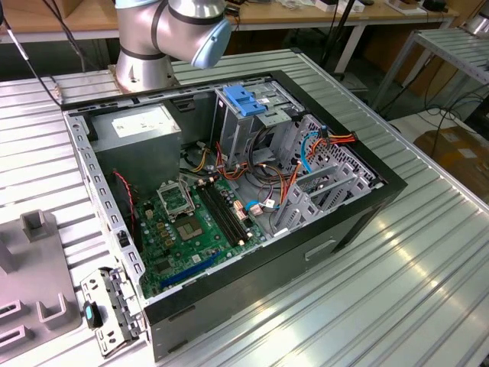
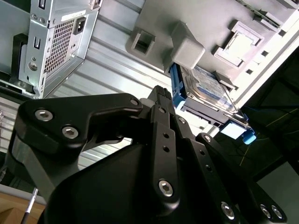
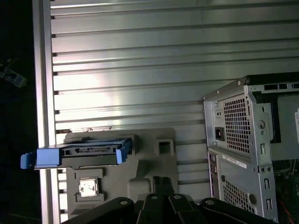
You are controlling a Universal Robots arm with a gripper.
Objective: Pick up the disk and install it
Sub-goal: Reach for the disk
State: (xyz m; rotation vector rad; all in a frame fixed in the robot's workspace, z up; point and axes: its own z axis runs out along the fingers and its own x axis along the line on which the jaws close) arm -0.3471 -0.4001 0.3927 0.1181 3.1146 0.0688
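Saw the jaws pressed together in both wrist views, with nothing held between them. Found the disk (image 3: pixel 77 155) apart from them, standing up in a grey holder (image 3: pixel 140 172) with its blue side rails (image 3: pixel 46 157) showing. Saw that holder lying on the ribbed metal surface (image 3: pixel 140 70), close to its edge. Spotted the open computer case (image 1: pixel 306 248) beside it on the same surface, its green board (image 1: pixel 164 237) bare inside.

Your exterior view looks down obliquely on the open computer case (image 1: pixel 321 245) on the worktop (image 1: pixel 412 290), fairly near. Both wrist views look past the claw (image 3: pixel 161 183) at the grey holder (image 3: pixel 145 158), the disk (image 3: pixel 88 154) and the case's rear.
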